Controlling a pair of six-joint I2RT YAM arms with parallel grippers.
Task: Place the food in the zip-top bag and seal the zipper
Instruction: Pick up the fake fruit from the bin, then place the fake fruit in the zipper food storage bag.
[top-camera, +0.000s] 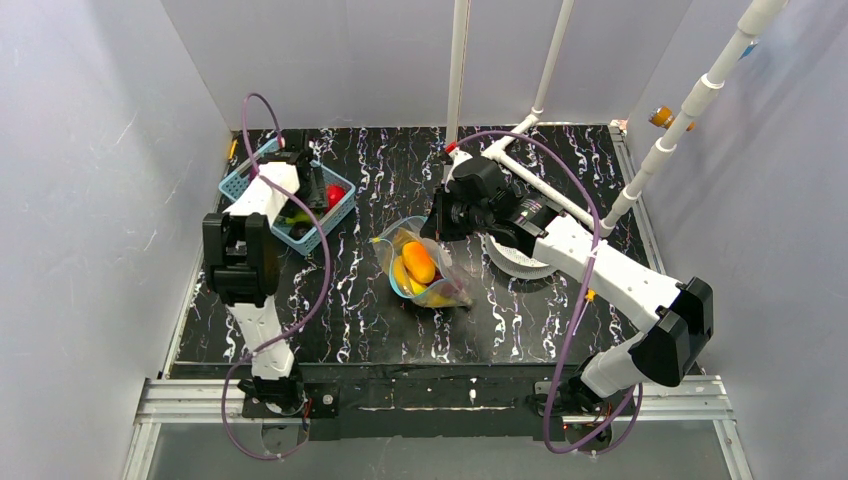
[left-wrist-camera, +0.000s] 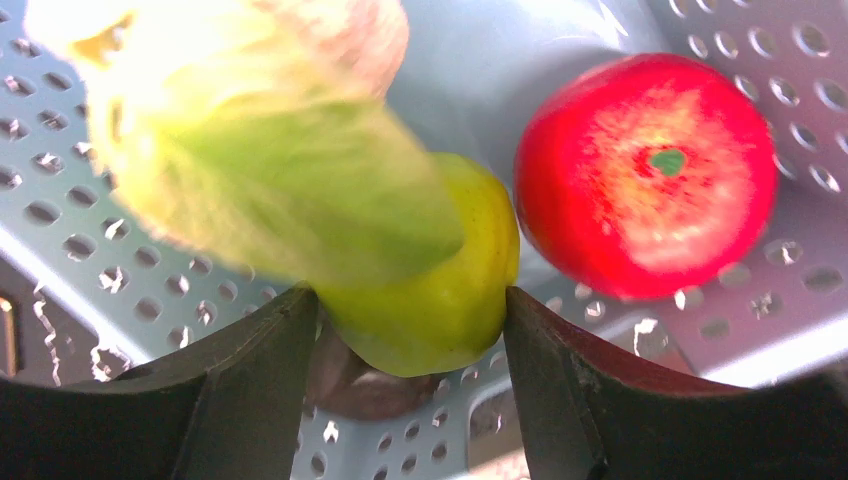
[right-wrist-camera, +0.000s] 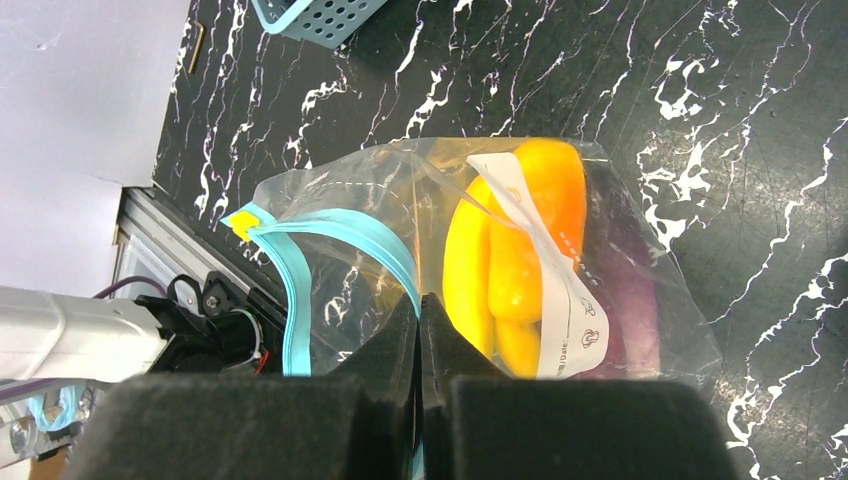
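The left tool (left-wrist-camera: 408, 296) straddles a yellow-green fruit (left-wrist-camera: 445, 285) in the basket (left-wrist-camera: 90, 280), grip unclear; the right tool (right-wrist-camera: 420, 302) is clenched on the zip-top bag (right-wrist-camera: 345, 225) at its rim.

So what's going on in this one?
The right claw is shut on the zipper edge of the zip-top bag, holding it open. Bananas and an orange piece are already inside. The left claw is down in the blue basket, straddling a yellow-green fruit beside a red apple. Whether it grips yet is unclear.
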